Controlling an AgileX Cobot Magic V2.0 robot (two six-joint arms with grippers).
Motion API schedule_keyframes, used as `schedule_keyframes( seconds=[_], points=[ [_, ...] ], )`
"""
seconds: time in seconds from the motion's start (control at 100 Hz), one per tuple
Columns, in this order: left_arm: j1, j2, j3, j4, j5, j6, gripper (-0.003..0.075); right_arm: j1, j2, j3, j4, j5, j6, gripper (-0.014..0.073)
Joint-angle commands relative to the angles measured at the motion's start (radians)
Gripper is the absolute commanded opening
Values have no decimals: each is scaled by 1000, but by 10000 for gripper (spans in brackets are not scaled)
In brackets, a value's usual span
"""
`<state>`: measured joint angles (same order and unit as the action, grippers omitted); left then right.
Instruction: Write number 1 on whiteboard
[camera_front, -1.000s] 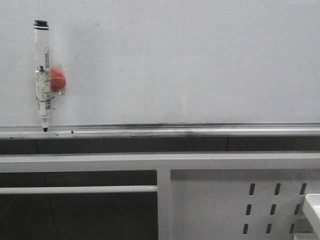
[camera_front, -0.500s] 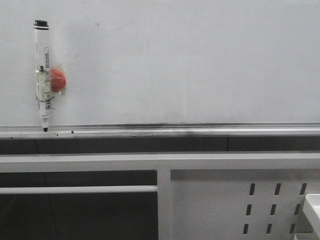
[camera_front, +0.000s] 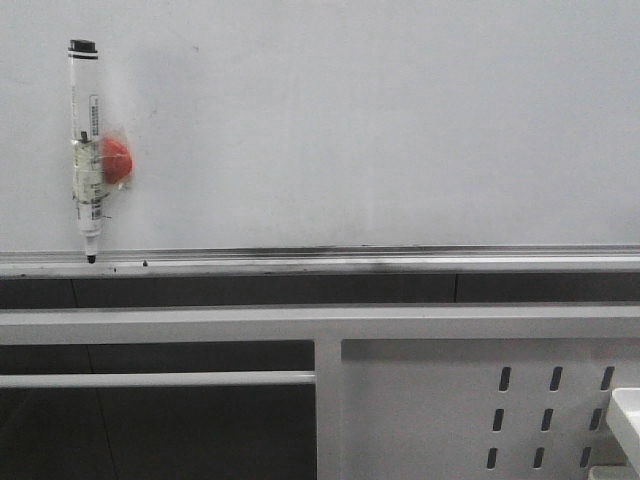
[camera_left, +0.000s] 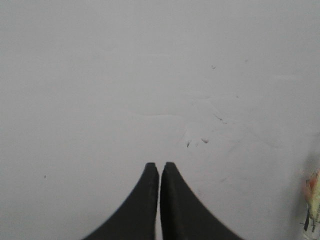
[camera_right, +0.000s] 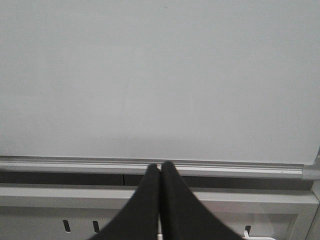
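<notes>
A: Start with the big thing. The whiteboard (camera_front: 380, 130) fills the far side of the front view, with its rail (camera_front: 330, 262) running along the lower edge. Below that, nearer, is the white frame (camera_front: 330, 325).

B: Any stroke on the board?

A: None that I can find. The surface is bare apart from a few faint smudges in the left wrist view. No number 1 shows in any of the three views, so I judge the writing hasn't begun.

B: And the marker?

A: The marker (camera_front: 87, 150) hangs upright at the far left of the board, tip down just above the rail, with a small red piece (camera_front: 116, 162) beside its barrel that seems to hold it there. Nothing grips it.

B: The arms?

A: Neither shows in the front view. The left gripper (camera_left: 159, 165) faces the board with its fingers pressed together and nothing between them. The right gripper (camera_right: 160, 166) is the same, fingers together and empty, pointing at the rail.

B: So what's left?

A: All of it, I'd say: fetching the marker, then drawing the stroke.
</notes>
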<state>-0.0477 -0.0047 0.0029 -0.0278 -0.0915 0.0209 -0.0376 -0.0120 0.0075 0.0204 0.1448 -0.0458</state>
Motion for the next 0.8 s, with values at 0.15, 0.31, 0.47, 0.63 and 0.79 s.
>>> schedule_keyframes(
  seconds=[0.15, 0.31, 0.47, 0.63, 0.79],
  points=[
    [-1, -23, 29, -5, -100, -1, -20, -3, -18, 14, -1, -484, 8, -71],
    [1, -14, -58, -86, 92, -21, -20, -2, -16, -63, 1, -388, 134, -71],
    [3, 68, -199, -97, 280, -21, -20, -2, 62, -277, 15, 131, 185, -71],
    [3, 155, -260, -160, 155, -21, -20, -2, 172, -357, 33, 144, 185, -71],
    [3, 170, -260, -160, 56, -21, -20, -2, 202, -357, 40, 119, 185, -71]
  ],
)
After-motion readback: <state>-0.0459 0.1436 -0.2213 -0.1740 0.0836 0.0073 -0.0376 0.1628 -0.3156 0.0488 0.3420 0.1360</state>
